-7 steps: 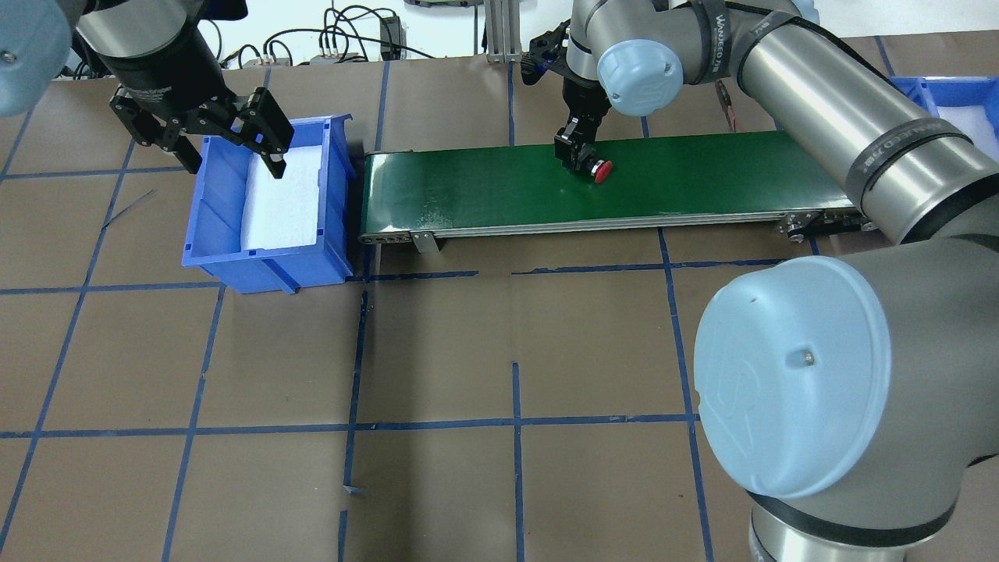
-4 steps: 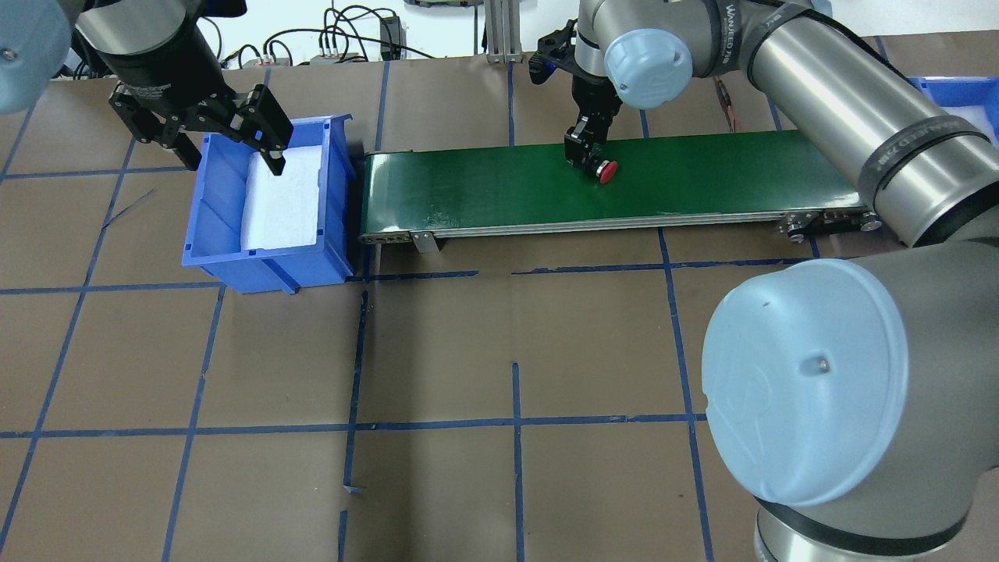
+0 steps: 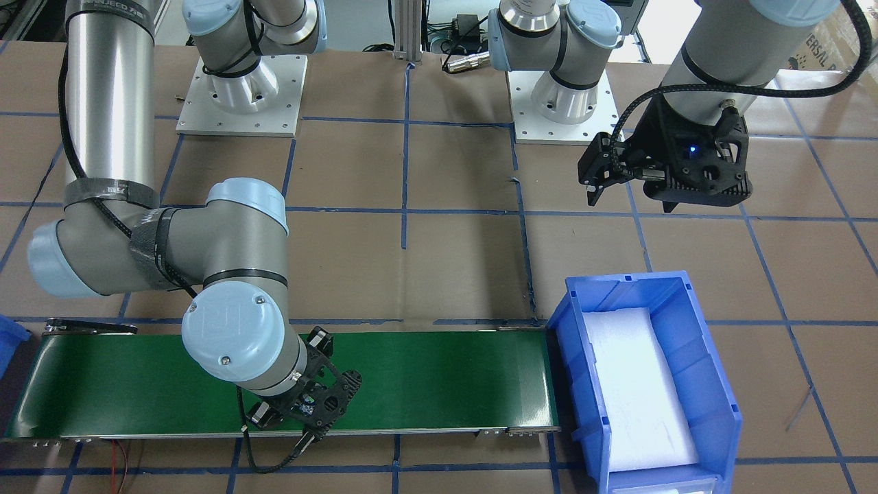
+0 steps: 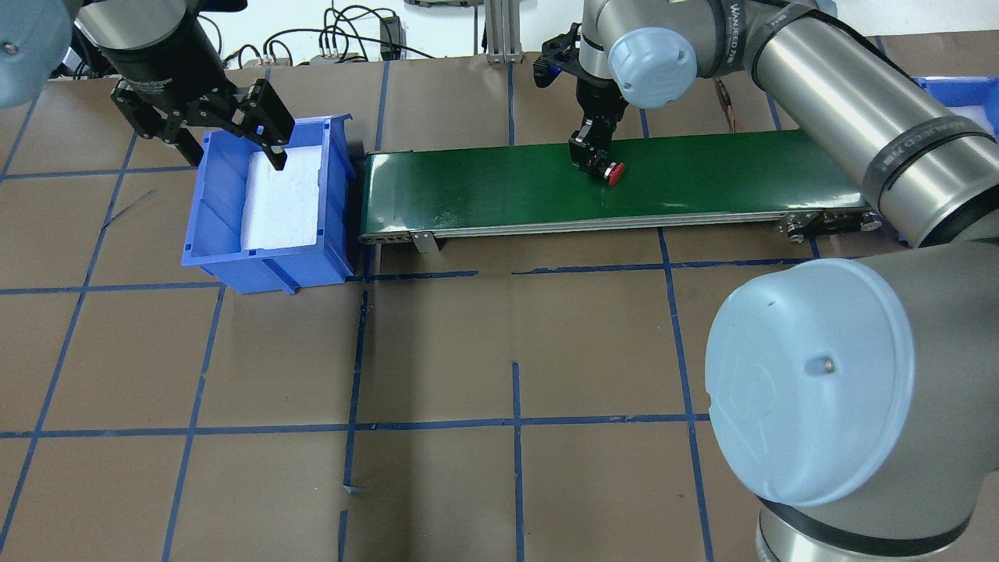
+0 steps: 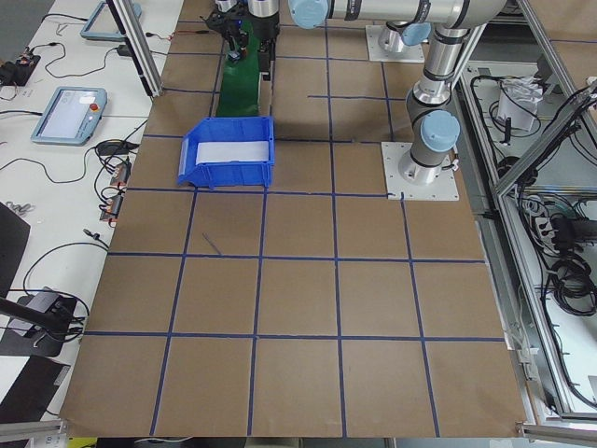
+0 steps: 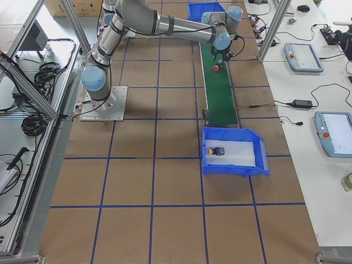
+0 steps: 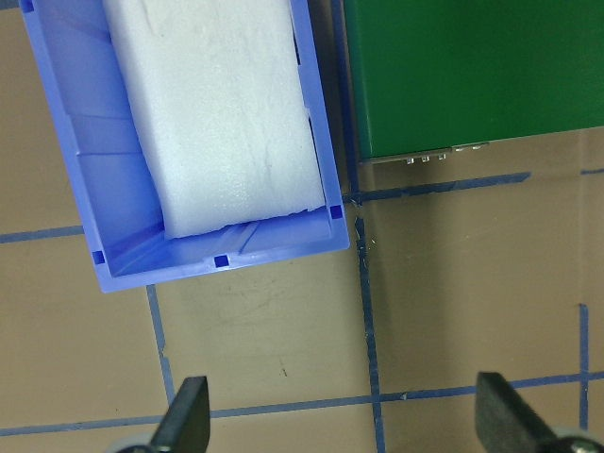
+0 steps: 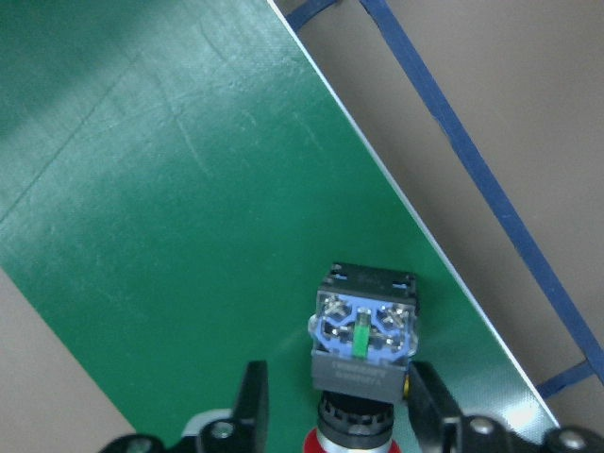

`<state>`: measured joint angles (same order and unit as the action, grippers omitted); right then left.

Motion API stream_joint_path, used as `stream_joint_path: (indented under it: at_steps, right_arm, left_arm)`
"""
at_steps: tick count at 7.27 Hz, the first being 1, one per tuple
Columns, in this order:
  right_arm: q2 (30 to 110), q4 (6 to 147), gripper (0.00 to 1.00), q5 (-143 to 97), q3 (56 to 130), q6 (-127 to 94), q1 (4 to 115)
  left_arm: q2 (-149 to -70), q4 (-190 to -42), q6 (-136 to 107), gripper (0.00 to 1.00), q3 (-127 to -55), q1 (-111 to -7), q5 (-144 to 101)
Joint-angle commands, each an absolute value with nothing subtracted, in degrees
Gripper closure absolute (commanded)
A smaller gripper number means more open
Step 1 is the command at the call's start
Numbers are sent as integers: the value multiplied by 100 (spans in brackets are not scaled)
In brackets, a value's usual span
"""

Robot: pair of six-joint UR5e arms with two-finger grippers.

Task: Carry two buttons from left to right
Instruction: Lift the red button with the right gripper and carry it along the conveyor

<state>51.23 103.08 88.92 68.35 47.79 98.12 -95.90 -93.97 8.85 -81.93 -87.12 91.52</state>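
Red-capped button (image 4: 610,169), grey-black body, between right end effector's open fingers; left end effector (image 4: 226,144) released.

Brown gridded table (image 4: 437,351), blue bin (image 4: 265,257), green conveyor belt (image 4: 499,195)

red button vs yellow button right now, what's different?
Place: the red button is at the green belt; the yellow button lies in the blue bin on white foam.
Grip: the red button sits between the right gripper's fingers; nothing holds the yellow button.
Cap colour: red against yellow.
Shared: both have a dark blocky body, and both caps point sideways.
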Motion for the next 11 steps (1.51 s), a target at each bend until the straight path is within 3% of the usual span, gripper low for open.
stream_joint_path:
  at_steps: [1,2,3,4,5,8,9,10,11]
  right_arm:
    - [5054,10309,41,8842,6838,4790,9773]
    - [5036,10310,41,8833,6838,4790,9773]
    - [5036,10310,47,8824,6838,4790,9765]
    - [5045,10301,62,8850,6829,4790,9747]
    - [5088,10292,70,8885,6820,4790,9738]
    - [5255,9705,77,8912,6566,4790,9607]
    - [5325,9642,68,8903,6583,4790,9546]
    - [5344,9642,24,8842,6600,4790,9536]
    - [5344,9624,14,8833,6653,4781,9536]
  left_arm:
    - [-9615,-9396,853,0,-8174,-8719,9132]
    - [-9607,-9404,853,0,-8130,-8719,9149]
    - [-9624,-9396,853,0,-8112,-8719,9141]
    - [-9624,-9396,853,0,-8104,-8719,9149]
    - [-9624,-9404,853,0,-8077,-8719,9193]
    - [-9642,-9396,853,0,-8068,-8719,9176]
    - [-9642,-9396,853,0,-8068,-8719,9184]
    - [-9633,-9396,853,0,-8068,-8727,9176]
    - [-9633,-9396,853,0,-8060,-8728,9176]
